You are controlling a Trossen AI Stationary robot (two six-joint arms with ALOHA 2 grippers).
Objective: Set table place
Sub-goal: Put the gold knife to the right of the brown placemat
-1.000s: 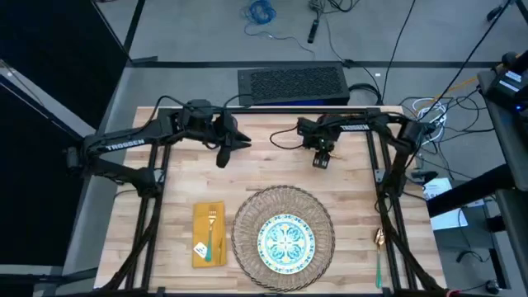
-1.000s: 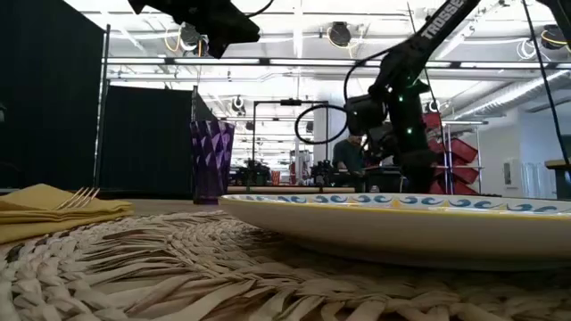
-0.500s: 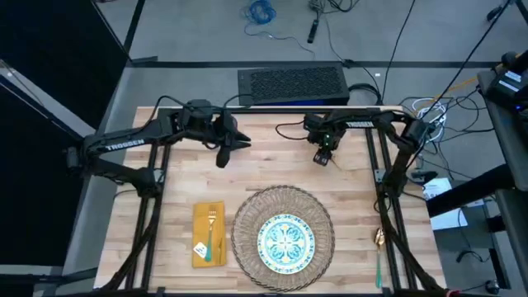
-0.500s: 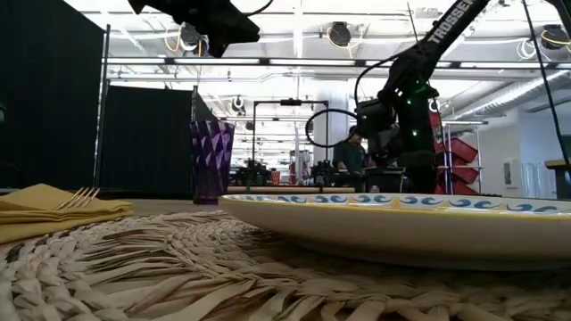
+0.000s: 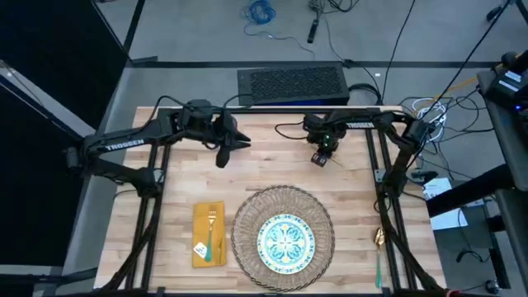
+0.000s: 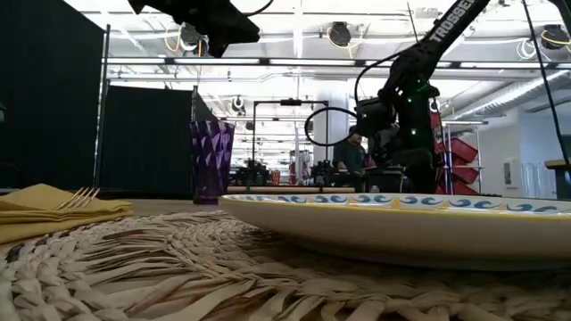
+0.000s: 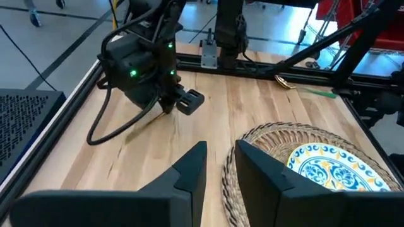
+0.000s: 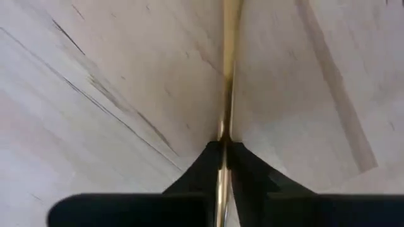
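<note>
Gold cutlery piece [image 8: 225, 94], thin as a knife, sits clamped between the right gripper [image 5: 320, 157] fingers, its long axis running straight out past the tips toward the table [image 5: 173, 186]. Since a second ago that gripper has hardly moved; I judge the piece lifted, not yet placed by the plate [image 5: 286, 241] at six. Left gripper [image 5: 223, 157] waits at eleven, jaws narrowly apart.

Right gripper [image 5: 321, 157] stayed nearly still, clamping gold cutlery [image 8: 226, 94].
</note>
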